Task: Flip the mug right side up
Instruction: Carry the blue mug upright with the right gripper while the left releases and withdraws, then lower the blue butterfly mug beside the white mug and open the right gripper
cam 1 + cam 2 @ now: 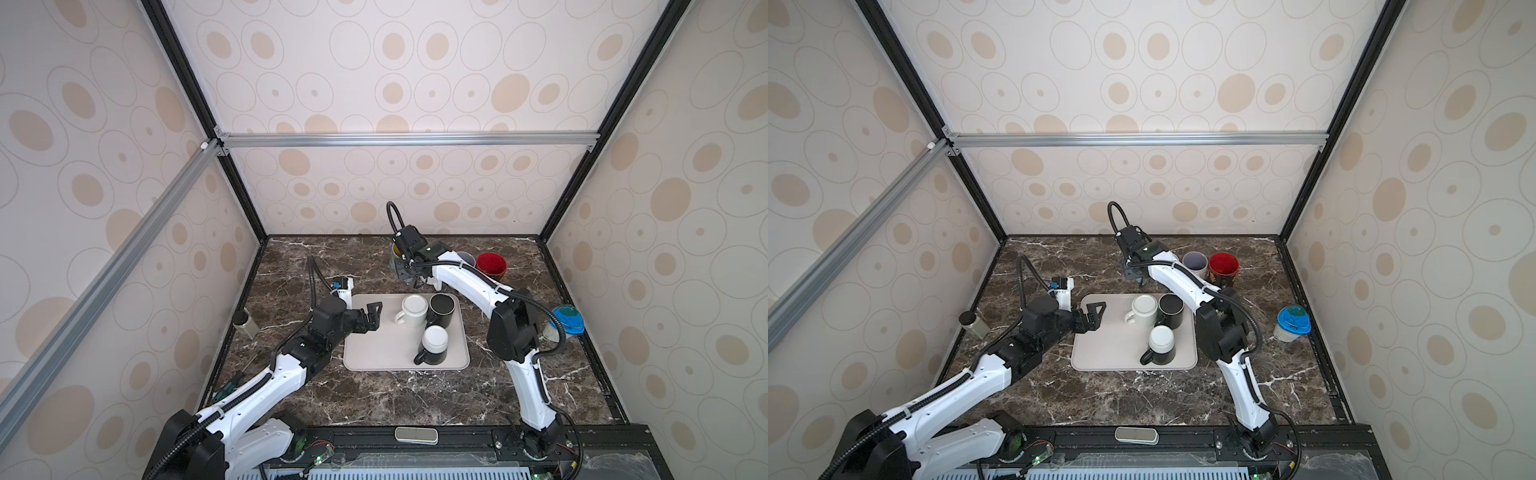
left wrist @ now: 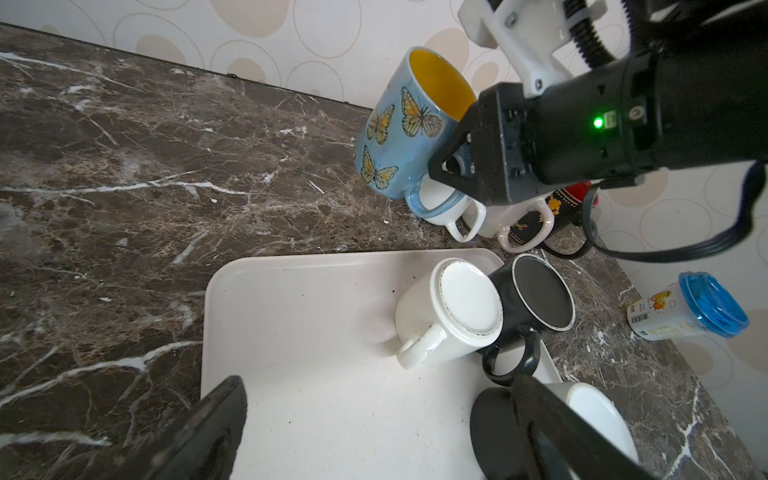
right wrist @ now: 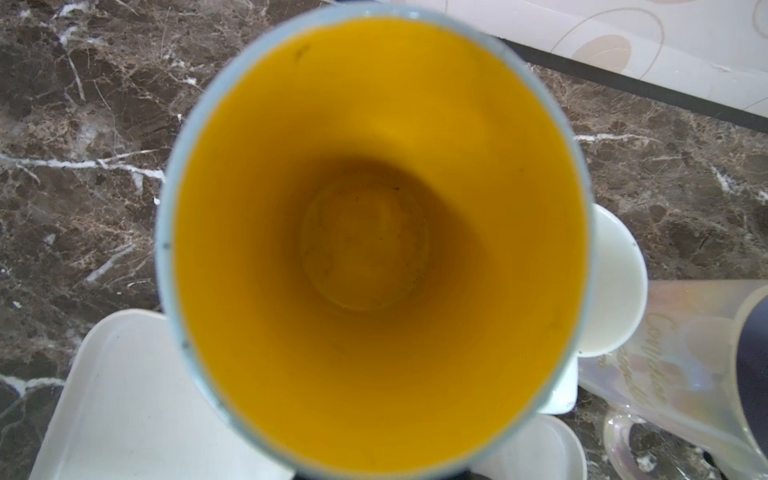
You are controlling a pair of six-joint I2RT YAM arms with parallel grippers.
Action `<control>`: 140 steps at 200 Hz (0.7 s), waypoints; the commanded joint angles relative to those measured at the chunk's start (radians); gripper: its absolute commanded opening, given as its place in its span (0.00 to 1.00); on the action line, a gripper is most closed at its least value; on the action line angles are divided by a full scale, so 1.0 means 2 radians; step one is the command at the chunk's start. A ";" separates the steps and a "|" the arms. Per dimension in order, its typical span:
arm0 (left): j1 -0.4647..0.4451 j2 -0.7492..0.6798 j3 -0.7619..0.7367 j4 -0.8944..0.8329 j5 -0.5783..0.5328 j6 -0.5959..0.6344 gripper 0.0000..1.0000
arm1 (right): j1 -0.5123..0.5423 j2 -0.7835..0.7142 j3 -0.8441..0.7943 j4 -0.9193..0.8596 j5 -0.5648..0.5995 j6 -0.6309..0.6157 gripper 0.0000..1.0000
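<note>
Both top views look steeply down from 6 o'clock, sharing the whole desk point(image 1: 374, 395); right wrist camera stares closely into the mug point(image 3: 374, 249).

The white-and-black left arm point(image 1: 266, 382) stretches low from 7 o'clock toward the middle, its black two-fingered left gripper point(image 1: 374, 318) spread wide; the matching right arm point(image 1: 465, 278) arches from 5 o'clock to 12, right gripper point(image 1: 404, 270) pointing down, clamped on the blue butterfly-print mug point(image 2: 399, 133)

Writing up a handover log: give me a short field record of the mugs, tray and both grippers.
right gripper: shut on blue butterfly-print ceramic mug, at its handle
left gripper: open, empty, above beige rectangular tray
held mug pose: mouth up, tilted, beyond the tray
on tray, upside down: white mug, black mug, black mug with white base
</note>
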 commanded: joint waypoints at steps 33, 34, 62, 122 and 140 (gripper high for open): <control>-0.013 0.012 0.010 0.034 0.009 0.010 1.00 | -0.008 0.021 0.031 0.021 0.029 -0.005 0.00; -0.013 0.012 0.009 0.034 0.009 0.010 1.00 | -0.008 0.021 0.031 0.021 0.029 -0.005 0.00; -0.018 0.024 0.014 0.035 0.005 0.010 1.00 | -0.009 0.028 0.028 0.023 0.033 -0.003 0.00; -0.027 0.046 0.020 0.027 -0.010 0.012 1.00 | -0.009 0.039 0.024 0.015 0.045 0.004 0.00; -0.029 0.050 0.020 0.029 -0.011 0.012 1.00 | -0.009 0.040 0.021 0.015 0.047 0.007 0.00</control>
